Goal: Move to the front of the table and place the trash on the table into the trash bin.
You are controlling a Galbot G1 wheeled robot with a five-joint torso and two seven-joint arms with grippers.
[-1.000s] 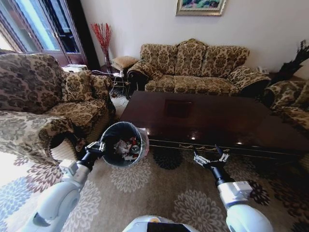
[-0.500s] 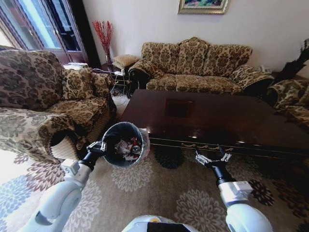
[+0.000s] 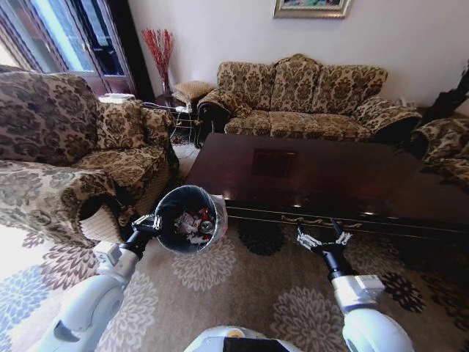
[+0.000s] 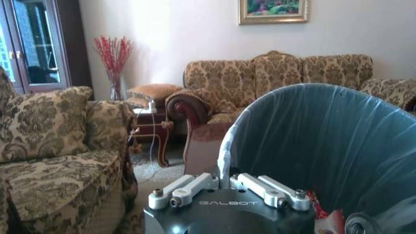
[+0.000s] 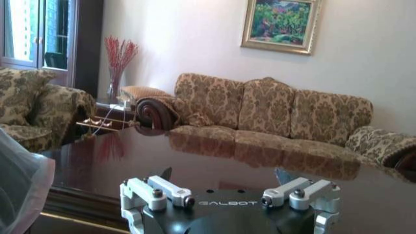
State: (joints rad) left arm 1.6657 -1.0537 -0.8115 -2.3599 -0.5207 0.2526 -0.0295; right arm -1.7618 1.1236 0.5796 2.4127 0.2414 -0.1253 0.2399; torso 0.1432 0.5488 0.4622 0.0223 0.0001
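Note:
My left gripper (image 3: 152,221) is shut on the near rim of the trash bin (image 3: 170,203), a round black bin with a whitish liner, held beside the table's left front corner. In the left wrist view the left gripper (image 4: 225,181) pinches the liner-covered rim (image 4: 224,156). Trash (image 3: 192,221), white and red pieces, lies inside the bin, and its trash (image 4: 330,220) shows low in the wrist view too. The dark glossy table (image 3: 322,183) stretches ahead. My right gripper (image 3: 322,237) hangs open and empty just before the table's front edge (image 5: 78,200), its right gripper (image 5: 224,175) fingers spread.
A patterned armchair (image 3: 66,161) stands close on the left, a matching sofa (image 3: 300,95) behind the table, another chair (image 3: 447,147) at the right. A small side table (image 3: 179,114) sits in the far corner. Flowered carpet (image 3: 256,293) lies under my arms.
The whole head view has shifted slightly, so the camera turned a little to the left. Both arms keep their pose; the bin stays in my left gripper.

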